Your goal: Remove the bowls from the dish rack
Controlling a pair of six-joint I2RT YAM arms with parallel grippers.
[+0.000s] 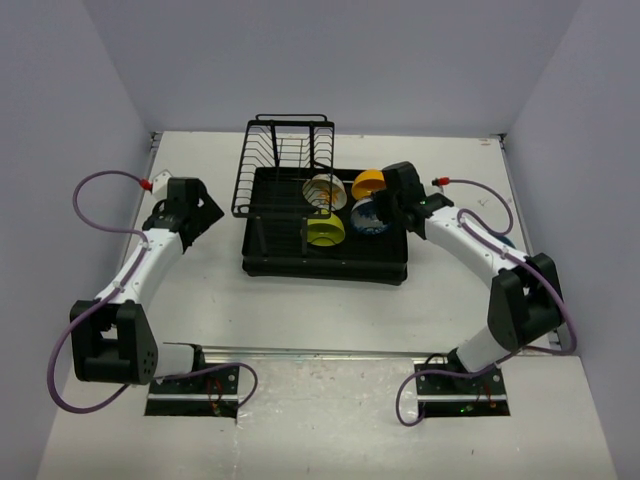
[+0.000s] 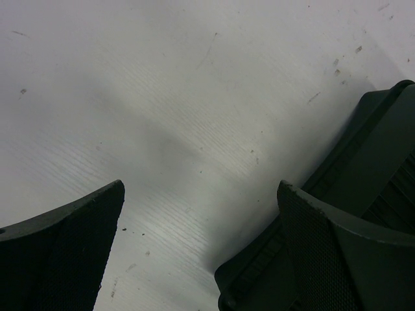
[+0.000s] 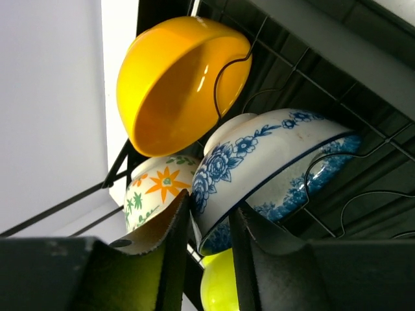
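The black dish rack [image 1: 262, 258] sits mid-table with its wire section [image 1: 283, 160] at the back. In it stand an orange bowl [image 1: 367, 184], a white patterned bowl [image 1: 322, 189], a yellow-green bowl [image 1: 326, 233] and a pale bowl with blue marks [image 1: 368, 217]. My right gripper [image 1: 386, 208] is closing on the blue-marked bowl's rim [image 3: 272, 162], one finger outside and one inside. The wrist view also shows the orange bowl [image 3: 175, 78], the patterned bowl [image 3: 152, 188] and the yellow-green bowl [image 3: 217, 285]. My left gripper [image 1: 207, 216] is open and empty, left of the rack.
The left wrist view shows bare table between the open fingers [image 2: 65, 253] and the rack's corner [image 2: 382, 142] at the right. A sliver of blue [image 1: 509, 240] shows behind my right forearm; I cannot tell what it is. Walls enclose the table.
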